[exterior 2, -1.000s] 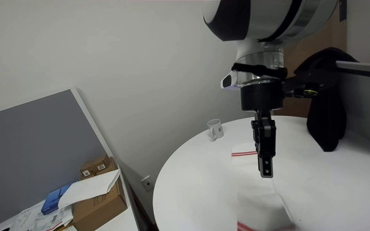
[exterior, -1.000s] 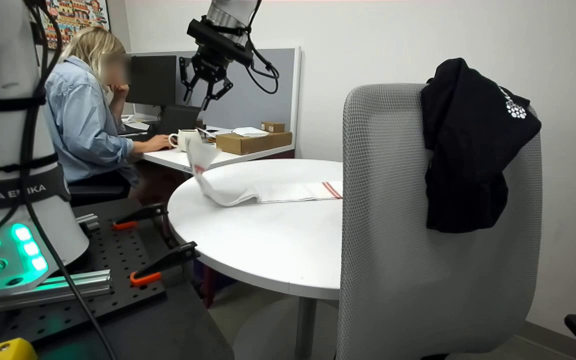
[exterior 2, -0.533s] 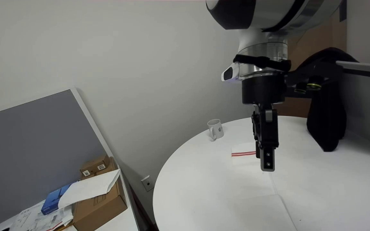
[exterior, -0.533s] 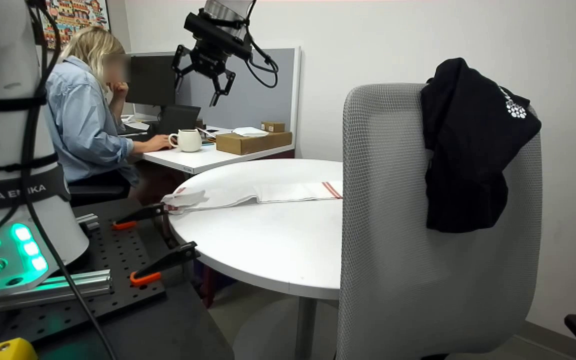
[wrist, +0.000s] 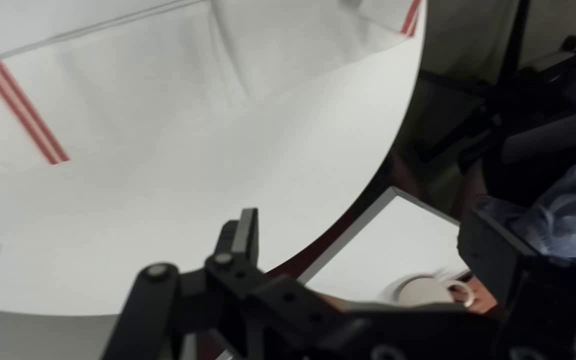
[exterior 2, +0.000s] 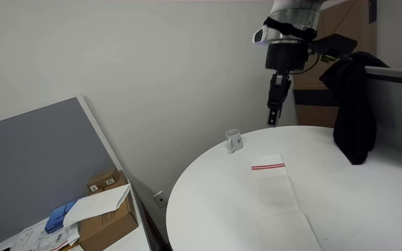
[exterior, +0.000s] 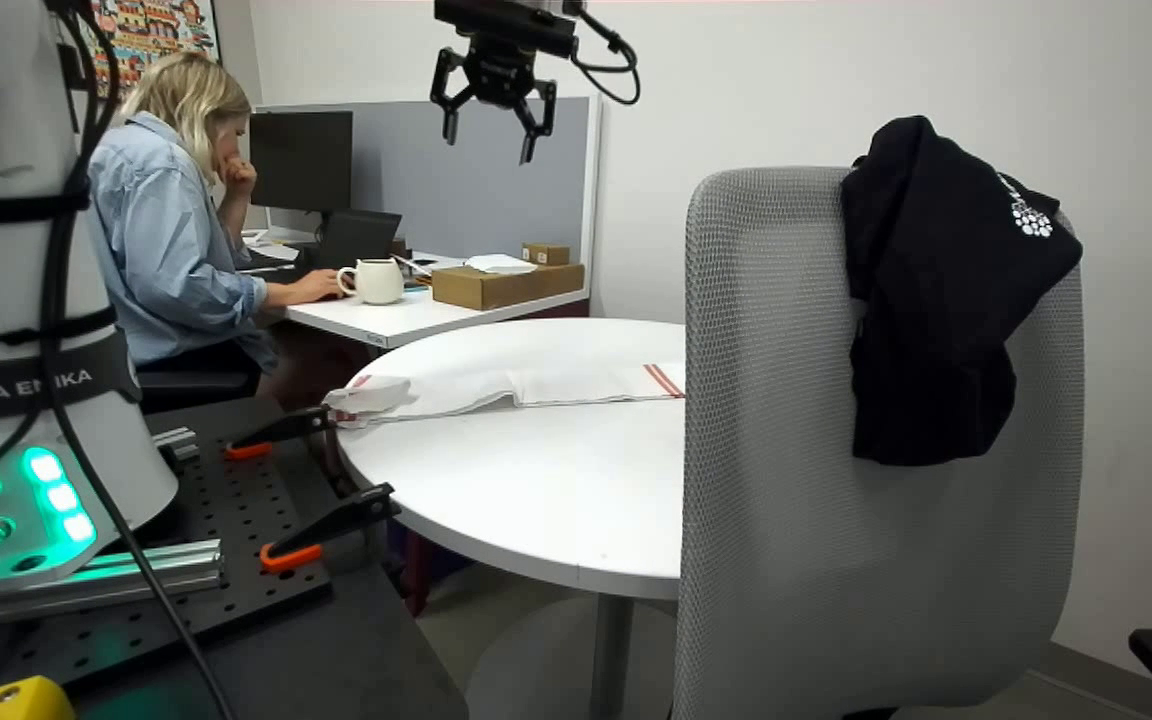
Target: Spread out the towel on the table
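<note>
The towel lies in a strip on the table, bunched at the edge nearest the robot base, 2 red stripes near its opposite end. The hand hangs high, spread wide.

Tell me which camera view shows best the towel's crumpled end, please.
An exterior view: there the crumpled end lies wholly inside the picture. The wrist view catches only part, with red stripes, cut by the top border. In an exterior view, the towel runs off the bottom edge before that end.
</note>
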You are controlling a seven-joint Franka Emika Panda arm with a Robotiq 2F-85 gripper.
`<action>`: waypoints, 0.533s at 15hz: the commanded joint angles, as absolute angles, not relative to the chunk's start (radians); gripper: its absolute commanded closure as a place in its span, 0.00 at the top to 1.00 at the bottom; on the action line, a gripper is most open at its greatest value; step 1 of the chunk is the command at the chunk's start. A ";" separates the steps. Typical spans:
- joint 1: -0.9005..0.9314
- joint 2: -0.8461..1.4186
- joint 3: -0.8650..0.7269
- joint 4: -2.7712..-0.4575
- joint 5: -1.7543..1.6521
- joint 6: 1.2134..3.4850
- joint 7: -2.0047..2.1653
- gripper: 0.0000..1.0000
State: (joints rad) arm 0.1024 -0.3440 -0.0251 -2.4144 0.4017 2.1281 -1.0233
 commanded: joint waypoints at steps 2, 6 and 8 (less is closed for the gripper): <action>0.044 -0.317 -0.038 -2.339 0.293 2.244 -0.844 1.00; 0.007 -0.360 -0.040 -2.357 0.202 2.271 -0.612 1.00; -0.001 -0.382 -0.046 -2.362 0.189 2.257 -0.499 1.00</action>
State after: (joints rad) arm 0.0090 -0.3408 -0.0420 -2.3510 0.2265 2.2593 -0.6556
